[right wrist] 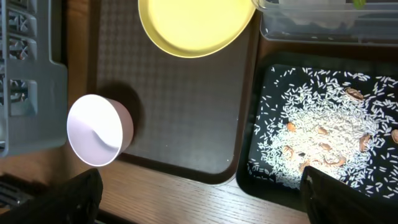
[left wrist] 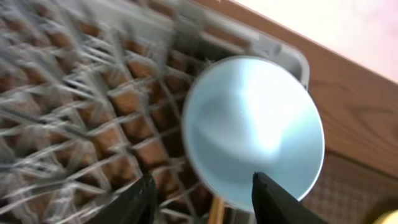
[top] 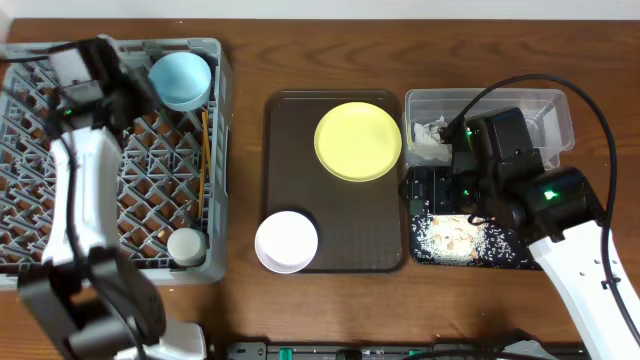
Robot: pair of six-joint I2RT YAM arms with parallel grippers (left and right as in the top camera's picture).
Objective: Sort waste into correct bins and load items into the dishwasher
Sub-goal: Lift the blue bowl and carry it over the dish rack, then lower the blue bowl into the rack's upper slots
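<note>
The light blue bowl (top: 181,78) (left wrist: 252,130) rests tilted in the far right corner of the grey dishwasher rack (top: 110,160) (left wrist: 74,93). My left gripper (top: 140,88) (left wrist: 205,199) is open just beside it, one finger in front of the bowl's lower rim. Chopsticks (top: 205,150) lie along the rack's right side. The yellow plate (top: 358,141) (right wrist: 196,25) and the white-pinkish bowl (top: 286,241) (right wrist: 99,130) are on the brown tray (top: 335,210). My right gripper (top: 432,188) (right wrist: 205,199) hangs wide open and holds nothing.
The clear tub (top: 490,110) (right wrist: 329,25) holds white tissue (top: 430,140). The black tray (top: 470,240) (right wrist: 267,180) holds rice-like crumbs (right wrist: 323,130). A small pale cup (top: 186,245) stands in the rack's near right corner. Cables arc over the right arm.
</note>
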